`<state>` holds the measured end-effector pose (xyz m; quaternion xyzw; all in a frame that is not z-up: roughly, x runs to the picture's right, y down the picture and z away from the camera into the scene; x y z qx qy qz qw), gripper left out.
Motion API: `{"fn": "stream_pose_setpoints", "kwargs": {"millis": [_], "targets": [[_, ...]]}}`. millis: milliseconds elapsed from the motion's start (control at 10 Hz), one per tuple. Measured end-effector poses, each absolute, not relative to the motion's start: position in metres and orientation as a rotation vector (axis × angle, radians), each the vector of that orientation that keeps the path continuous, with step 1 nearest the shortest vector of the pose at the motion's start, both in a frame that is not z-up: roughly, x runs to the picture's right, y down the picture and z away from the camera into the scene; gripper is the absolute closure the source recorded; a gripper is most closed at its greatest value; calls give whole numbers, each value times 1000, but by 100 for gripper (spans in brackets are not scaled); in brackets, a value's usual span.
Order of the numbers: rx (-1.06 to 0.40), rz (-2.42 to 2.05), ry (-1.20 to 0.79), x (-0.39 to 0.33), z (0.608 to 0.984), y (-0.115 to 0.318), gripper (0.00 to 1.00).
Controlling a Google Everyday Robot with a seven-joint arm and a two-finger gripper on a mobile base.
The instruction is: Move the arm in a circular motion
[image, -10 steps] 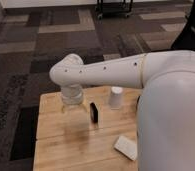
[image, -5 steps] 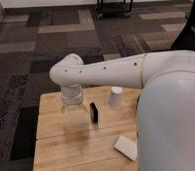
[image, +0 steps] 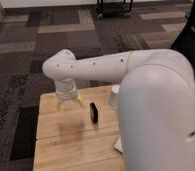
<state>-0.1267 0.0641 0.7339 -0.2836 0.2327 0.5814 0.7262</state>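
The arm (image: 141, 100) is a large glossy white tube structure with small dark dots. It fills the right side of the camera view and reaches left to an elbow (image: 61, 65). From there a short wrist drops to the translucent gripper (image: 69, 104). The gripper hangs just above the left part of the wooden table (image: 66, 145). Its fingers are spread apart with nothing between them.
A small black block (image: 94, 111) stands on the table just right of the gripper. A white cup (image: 113, 96) stands behind it, partly hidden by the arm. A flat white item (image: 118, 145) lies by the arm's base. A dark cart (image: 113, 7) stands on the carpet behind.
The elbow and gripper have shifted slightly to the left. The black block and the cup have not moved.
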Motion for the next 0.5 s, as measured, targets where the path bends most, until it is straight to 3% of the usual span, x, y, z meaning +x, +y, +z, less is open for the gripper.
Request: {"fn": "stream_pose_setpoints", "kwargs": {"millis": [500], "targets": [[-631,1353,531,-54,774,10,35]]}}
